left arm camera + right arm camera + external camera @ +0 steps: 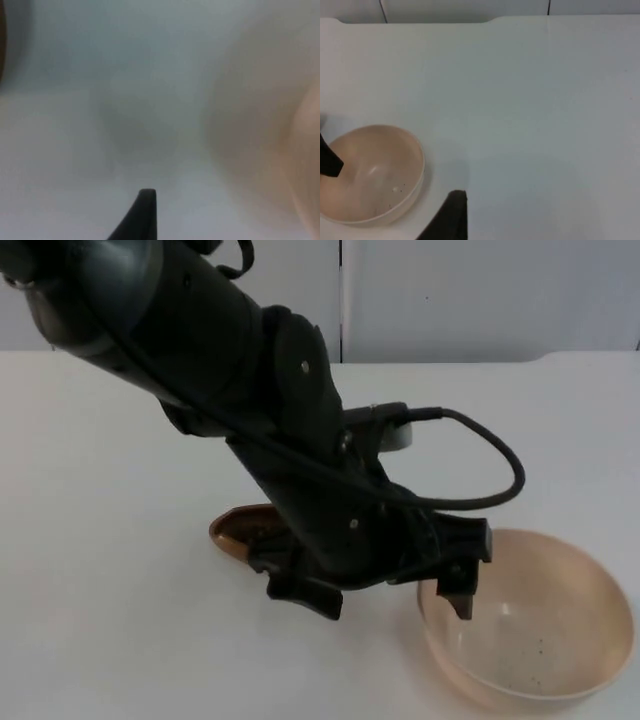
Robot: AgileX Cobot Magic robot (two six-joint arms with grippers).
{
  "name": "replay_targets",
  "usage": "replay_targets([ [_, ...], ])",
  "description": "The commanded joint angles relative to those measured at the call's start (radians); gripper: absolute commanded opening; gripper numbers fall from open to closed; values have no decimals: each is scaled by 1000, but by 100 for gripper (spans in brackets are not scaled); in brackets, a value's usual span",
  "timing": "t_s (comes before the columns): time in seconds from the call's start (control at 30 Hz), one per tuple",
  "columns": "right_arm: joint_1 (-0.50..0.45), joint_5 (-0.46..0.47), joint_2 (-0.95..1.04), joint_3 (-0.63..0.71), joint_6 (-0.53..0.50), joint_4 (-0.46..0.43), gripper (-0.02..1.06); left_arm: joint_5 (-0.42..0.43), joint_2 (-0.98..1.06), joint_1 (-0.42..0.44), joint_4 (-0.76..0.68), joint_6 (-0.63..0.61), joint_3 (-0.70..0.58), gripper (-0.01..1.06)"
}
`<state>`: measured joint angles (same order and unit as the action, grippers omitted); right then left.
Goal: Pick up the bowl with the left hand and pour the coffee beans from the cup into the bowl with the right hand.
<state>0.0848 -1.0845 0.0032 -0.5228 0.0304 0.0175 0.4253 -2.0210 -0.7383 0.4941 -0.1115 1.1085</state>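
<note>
The bowl (pixel 530 625), pale pink and wide, sits on the table at the lower right of the top view, with only a few dark specks on its inside floor. The left hand (pixel 462 585) is at the bowl's near-left rim; one dark finger (pixel 461 602) hangs over the rim into the bowl, and the fingers are apart, not clamped on the rim, but whether they are closing cannot be told. In the left wrist view a pale pink curve of the bowl (pixel 305 165) lies close by, beside a black fingertip (pixel 142 215).

Just behind and left of the hand, at the centre of the top view, a brown cup (pixel 245 530) lies on the table, largely covered by the left arm (pixel 290 440), which crosses the frame from the upper left and hides the cup's far side. Dark contents show at the cup's visible opening; its exact pose cannot be told.

In the right wrist view the bowl (pixel 370 175) stands well off, and the left hand's finger (pixel 329 162) shows dark at its rim. A black fingertip of the right hand (pixel 451 215) is seen there; its gripper is open.

The table (pixel 90 620) is plain white. It ends at the grey wall (pixel 480 290), which has a dark vertical seam.
</note>
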Motion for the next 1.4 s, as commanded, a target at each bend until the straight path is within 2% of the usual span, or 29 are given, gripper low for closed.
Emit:
replay_targets([
  [0.0,-5,7,-3,7,-3,5,105,-8,-14,-7,-6,-7,9,95],
  [0.1,-5,7,-3,7,-5,5,105,-16,-16,-7,-4,-7,13,91],
  [0.33,-5,7,-3,7,-5,5,105,-21,-14,-7,-1,-7,13,90],
  [0.4,-5,7,-3,7,-5,5,105,-21,-14,-7,5,-7,13,85],
  [0.47,-5,7,-3,7,-5,5,105,-21,-14,-7,12,-7,13,75],
  [0.5,-5,7,-3,7,-5,5,105,-21,-14,-7,12,-7,13,75],
  [0.63,-5,7,-3,7,-5,5,105,-21,-14,-7,19,-7,13,45],
  [0.67,-5,7,-3,7,-5,5,105,-21,-14,-7,19,-7,13,45],
  [0.83,-5,7,-3,7,-5,5,105,-17,-6,-7,19,-7,13,10],
  [0.87,-5,7,-3,7,-5,5,105,-17,-6,-7,19,-7,13,10],
  [0.93,-5,7,-3,7,-5,5,105,-19,3,-7,19,-7,13,0],
  [1.23,-5,7,-3,7,-5,5,105,-1,45,6,0,-5,13,0],
  [1.37,-5,7,-3,7,-5,5,105,42,86,55,-8,-10,13,0],
])
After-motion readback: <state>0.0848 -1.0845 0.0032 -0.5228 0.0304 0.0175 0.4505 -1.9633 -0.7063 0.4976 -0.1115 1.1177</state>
